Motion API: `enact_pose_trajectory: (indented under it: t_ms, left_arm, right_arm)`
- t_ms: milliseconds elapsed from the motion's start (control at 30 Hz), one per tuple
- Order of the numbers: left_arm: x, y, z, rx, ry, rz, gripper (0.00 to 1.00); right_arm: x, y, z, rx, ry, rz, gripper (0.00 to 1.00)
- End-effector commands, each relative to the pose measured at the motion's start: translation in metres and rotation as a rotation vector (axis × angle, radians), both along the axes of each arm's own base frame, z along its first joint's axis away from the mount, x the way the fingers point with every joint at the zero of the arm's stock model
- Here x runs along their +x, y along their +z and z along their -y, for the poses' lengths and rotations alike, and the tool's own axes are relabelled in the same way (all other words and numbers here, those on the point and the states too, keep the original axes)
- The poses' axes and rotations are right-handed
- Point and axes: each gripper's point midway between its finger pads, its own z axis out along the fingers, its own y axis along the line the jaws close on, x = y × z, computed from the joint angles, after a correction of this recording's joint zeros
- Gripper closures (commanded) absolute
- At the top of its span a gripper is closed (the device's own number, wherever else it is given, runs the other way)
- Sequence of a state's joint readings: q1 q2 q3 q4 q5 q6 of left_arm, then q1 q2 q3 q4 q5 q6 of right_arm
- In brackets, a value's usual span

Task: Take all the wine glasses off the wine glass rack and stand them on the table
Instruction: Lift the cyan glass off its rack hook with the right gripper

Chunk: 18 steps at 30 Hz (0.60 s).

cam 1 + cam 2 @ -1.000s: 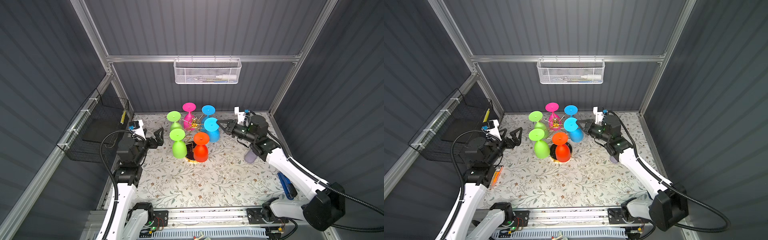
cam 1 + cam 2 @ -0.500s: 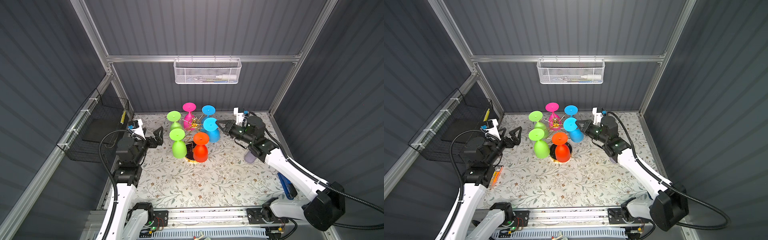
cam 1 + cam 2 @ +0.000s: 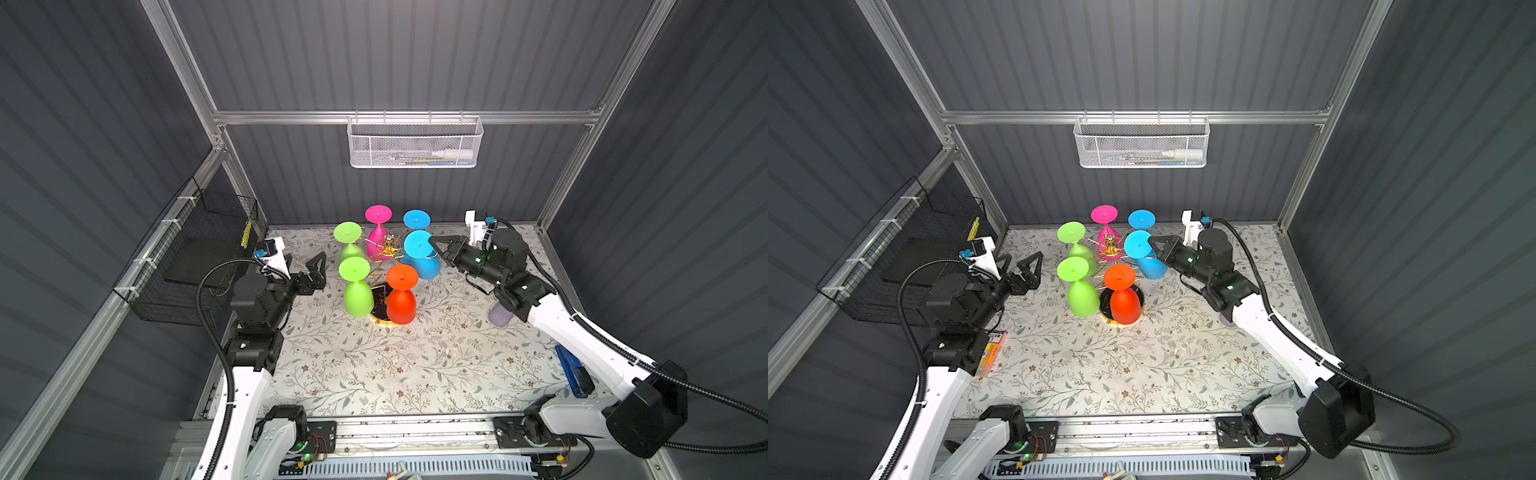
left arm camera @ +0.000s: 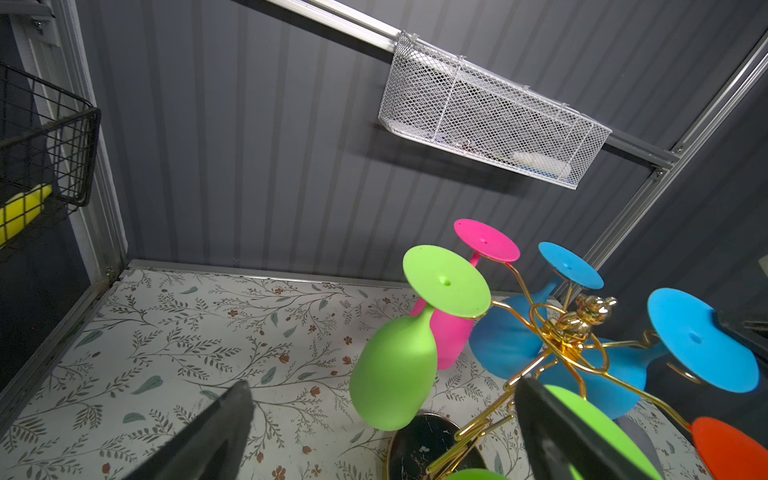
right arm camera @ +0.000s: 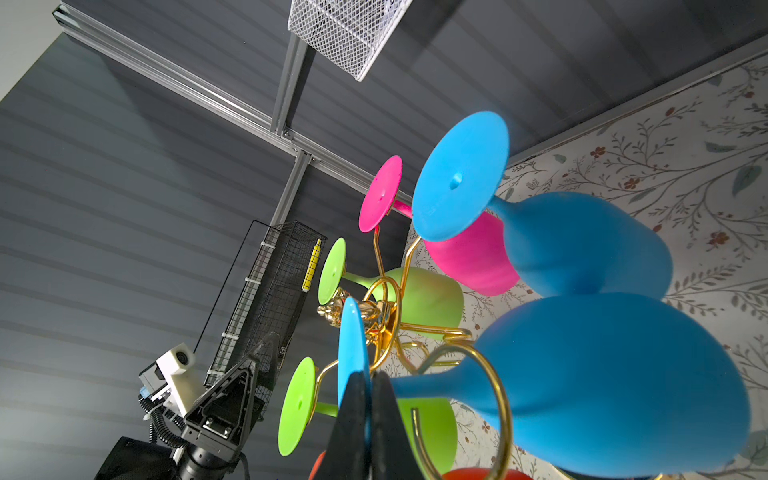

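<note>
On the floral-patterned table (image 3: 415, 365), the gold wine glass rack (image 3: 388, 248) stands toward the back wall, every loop filled. The nearer blue wine glass (image 3: 424, 266) hangs upside down on the rack's right side (foot uppermost, bowl below), and the right gripper (image 5: 365, 399) is pinched tight on the rim of that foot. The left gripper (image 3: 1022, 262), jaws spread wide and empty, hovers just left of the green glasses (image 3: 356, 291).

right claw (image 3: 433, 241) has moved slightly up with blue wine glass (image 3: 424, 264)
</note>
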<state>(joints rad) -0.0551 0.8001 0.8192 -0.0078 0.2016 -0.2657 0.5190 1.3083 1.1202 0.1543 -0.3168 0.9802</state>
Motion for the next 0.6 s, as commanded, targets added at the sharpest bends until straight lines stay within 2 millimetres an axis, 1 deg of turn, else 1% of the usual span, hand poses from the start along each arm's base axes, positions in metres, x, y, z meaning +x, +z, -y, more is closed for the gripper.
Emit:
enact_pose_trajectory:
  t_ms: [0,267,433,500,567]
  left_arm:
    - [-0.005,0.020,-0.001,0.004,0.000,0.047,0.00]
    - [-0.005,0.020,-0.001,0.000,-0.002,0.048,0.00]
    - [-0.006,0.020,-0.001,0.000,-0.001,0.048,0.00]
    - [-0.006,0.022,-0.001,-0.001,-0.003,0.051,0.00]
    - [-0.007,0.022,-0.001,-0.001,0.000,0.050,0.00]
  right_arm:
    - [-0.002,0.013,-0.008,0.000,0.026,0.040,1.00]
    - [-0.005,0.005,-0.012,-0.021,0.039,0.024,1.00]
    - [-0.008,0.002,-0.010,-0.028,0.039,0.015,1.00]
    - [-0.010,-0.001,-0.009,-0.033,0.040,0.008,1.00]
    - [-0.017,-0.004,-0.013,-0.031,0.079,-0.001,1.00]
